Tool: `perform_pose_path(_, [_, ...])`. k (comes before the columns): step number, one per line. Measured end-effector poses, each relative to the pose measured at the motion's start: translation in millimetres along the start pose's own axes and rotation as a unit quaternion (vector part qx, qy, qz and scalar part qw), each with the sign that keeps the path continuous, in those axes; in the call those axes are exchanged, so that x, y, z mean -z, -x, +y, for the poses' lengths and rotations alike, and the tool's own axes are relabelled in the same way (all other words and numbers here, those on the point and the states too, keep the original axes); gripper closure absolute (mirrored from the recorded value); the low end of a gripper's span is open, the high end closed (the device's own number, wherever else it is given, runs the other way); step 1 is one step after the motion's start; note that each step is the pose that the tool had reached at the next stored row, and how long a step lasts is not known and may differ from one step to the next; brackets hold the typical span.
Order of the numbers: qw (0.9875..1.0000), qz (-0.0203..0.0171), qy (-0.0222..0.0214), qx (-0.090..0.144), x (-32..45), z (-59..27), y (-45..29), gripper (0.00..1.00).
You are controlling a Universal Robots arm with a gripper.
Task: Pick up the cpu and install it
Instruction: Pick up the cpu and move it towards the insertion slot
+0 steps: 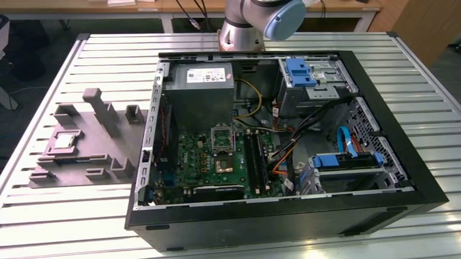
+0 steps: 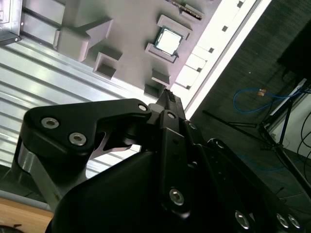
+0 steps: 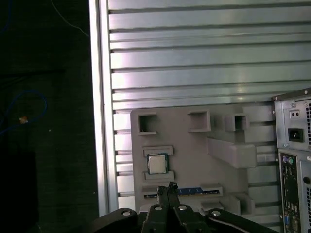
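Note:
The cpu (image 1: 65, 141) is a small silvery square chip lying flat in a recess of the grey moulded tray (image 1: 94, 124), on the table at the exterior view's left. Both wrist views look down on the cpu (image 2: 168, 41) (image 3: 157, 164) from well above. My gripper (image 2: 168, 95) (image 3: 171, 186) hangs high over the tray (image 3: 194, 160), apart from the chip. Its two black fingers (image 3: 167, 191) meet at the tips, shut with nothing between them. The motherboard socket (image 1: 222, 135) lies inside the open computer case (image 1: 288, 221).
The black case lies on its side on a slatted aluminium table (image 1: 108, 48), holding a grey power supply box (image 1: 202, 89), cables and blue drive brackets (image 1: 300, 71). The arm's base (image 1: 241, 32) stands behind it. The tray has raised blocks (image 3: 232, 151). The case's rear panel (image 3: 294, 160) borders the tray.

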State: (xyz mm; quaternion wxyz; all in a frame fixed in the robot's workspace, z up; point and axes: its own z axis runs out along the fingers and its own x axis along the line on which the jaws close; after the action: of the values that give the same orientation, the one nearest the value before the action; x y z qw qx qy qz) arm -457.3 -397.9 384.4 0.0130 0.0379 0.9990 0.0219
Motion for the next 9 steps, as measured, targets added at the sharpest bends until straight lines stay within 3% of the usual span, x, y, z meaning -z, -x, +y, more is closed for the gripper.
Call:
perform_pose_path(6, [1.0000, 0.0001, 0.0000, 0.000, 0.1, 0.0, -0.5, 0.89])
perform_pose_path(9, [1.0000, 0.0000, 0.0000, 0.000, 0.0, 0.0, -0.7, 0.77])
